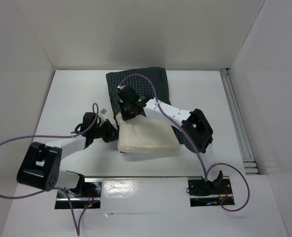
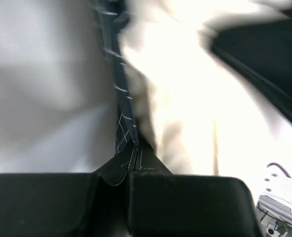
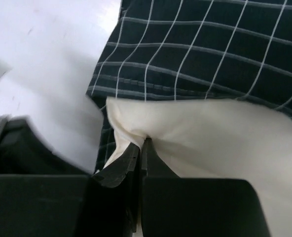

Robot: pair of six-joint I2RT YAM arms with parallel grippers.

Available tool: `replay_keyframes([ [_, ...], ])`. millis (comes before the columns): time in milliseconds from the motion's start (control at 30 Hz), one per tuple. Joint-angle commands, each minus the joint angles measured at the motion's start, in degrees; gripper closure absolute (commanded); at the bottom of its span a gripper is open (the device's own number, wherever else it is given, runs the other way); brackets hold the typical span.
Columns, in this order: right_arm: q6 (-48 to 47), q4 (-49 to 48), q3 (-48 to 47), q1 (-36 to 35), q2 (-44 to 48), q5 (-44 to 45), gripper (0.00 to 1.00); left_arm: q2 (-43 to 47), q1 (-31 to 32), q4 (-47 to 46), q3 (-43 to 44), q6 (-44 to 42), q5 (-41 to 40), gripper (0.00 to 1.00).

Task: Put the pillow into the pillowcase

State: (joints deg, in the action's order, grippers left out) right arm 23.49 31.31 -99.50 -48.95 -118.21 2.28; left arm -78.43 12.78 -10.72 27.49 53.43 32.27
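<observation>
The cream pillow [image 1: 147, 137] lies mid-table, its far end resting on the dark checked pillowcase [image 1: 138, 82]. My right gripper [image 1: 122, 109] is at the pillow's far left corner. In the right wrist view this gripper [image 3: 143, 143] is shut on a fold of the pillow [image 3: 220, 143], with the pillowcase [image 3: 200, 54] spread beyond. My left gripper [image 1: 114, 132] is at the pillow's left side. The left wrist view is blurred. There the gripper [image 2: 132, 155] is shut, and a dark checked edge of the pillowcase [image 2: 120, 94] runs up from its tips, beside the pillow [image 2: 185, 94].
White walls enclose the table on three sides. A metal rail [image 1: 238, 123] runs along the right edge. Purple cables [image 1: 8, 143] loop from both arms. The arm bases sit on plates [image 1: 79, 193] at the near edge.
</observation>
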Motion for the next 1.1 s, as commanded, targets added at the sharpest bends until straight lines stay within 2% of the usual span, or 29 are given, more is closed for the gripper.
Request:
replay_keyframes([
  [0,-3.0,-0.3,-14.4,2.4,-4.9,8.3,1.0,5.4,0.3,-3.6,-0.3,2.1,8.2,1.0],
  [67,-4.0,2.0,-24.3,4.3,-10.4,10.8,1.0,8.7,0.3,-2.4,-0.3,2.1,9.9,1.0],
  [100,-4.6,3.1,-24.3,5.1,-12.5,10.8,1.0,9.8,0.3,-1.7,-0.3,2.1,9.9,1.0],
  [133,-4.6,4.2,-32.0,5.9,-14.4,10.8,1.0,10.8,0.3,-1.1,-0.3,1.6,10.6,1.0],
  [167,-4.6,4.9,-35.5,7.5,-17.8,10.8,1.0,12.8,0.3,-0.3,-0.3,0.9,11.3,1.0],
  [233,-4.6,3.5,-39.0,9.8,-18.9,10.3,1.0,14.5,0.3,2.4,-0.9,0.3,12.1,1.0],
  [300,-3.4,-0.5,-38.3,11.2,-18.3,8.6,1.0,16.0,0.3,4.8,-0.9,-1.4,12.8,1.0],
  [433,-2.2,-8.0,-30.9,12.4,-13.6,5.5,1.0,19.8,-0.8,8.9,-3.0,-2.5,14.2,1.0],
  [567,-2.2,-4.2,-33.9,11.2,-16.9,4.9,1.0,24.4,-2.9,15.4,-3.8,-4.9,15.0,1.0],
  [667,-2.2,-5.3,-26.8,9.6,-14.9,1.4,1.0,26.5,-5.5,24.3,-0.5,-7.7,12.3,1.0],
  [700,-2.2,-5.8,-24.8,9.0,-12.2,0.6,1.0,27.0,-7.0,27.5,0.9,-8.7,8.9,0.99],
  [733,-2.2,-5.8,-22.7,9.0,-10.4,0.6,0.79,27.6,-7.6,30.8,2.6,-11.0,6.9,0.92],
  [767,-2.2,-5.8,-17.5,8.4,-8.3,0.1,0.62,27.6,-7.6,36.5,5.9,-11.8,4.8,0.68],
  [833,-1.0,-8.3,-10.0,8.4,1.3,0.1,0.38,28.2,-8.9,42.0,9.6,-13.3,-2.3,0.25],
  [867,-1.0,-9.8,-5.3,8.4,5.2,0.1,0.22,28.9,-8.9,44.1,11.2,-13.8,-4.4,0.13],
  [900,-0.5,-11.5,4.6,8.4,9.4,0.9,0.16,29.6,-9.4,48.0,14.5,-13.8,-6.7,0.04],
  [933,0.2,-13.8,9.1,9.8,17.1,1.6,0.11,29.7,-9.4,49.2,15.9,-13.8,-10.4,0.0],
  [1000,1.0,-13.8,20.4,11.8,23.3,2.3,0.08,30.3,-10.1,51.0,20.0,-14.3,-12.7,0.01],
  [1033,1.6,-14.3,23.7,15.0,28.3,3.6,0.08,30.3,-10.1,51.0,21.2,-14.8,-14.2,0.1],
  [1067,1.7,-14.3,26.7,16.9,30.1,3.6,0.08,30.3,-9.4,50.5,22.3,-15.4,-14.2,0.13],
])
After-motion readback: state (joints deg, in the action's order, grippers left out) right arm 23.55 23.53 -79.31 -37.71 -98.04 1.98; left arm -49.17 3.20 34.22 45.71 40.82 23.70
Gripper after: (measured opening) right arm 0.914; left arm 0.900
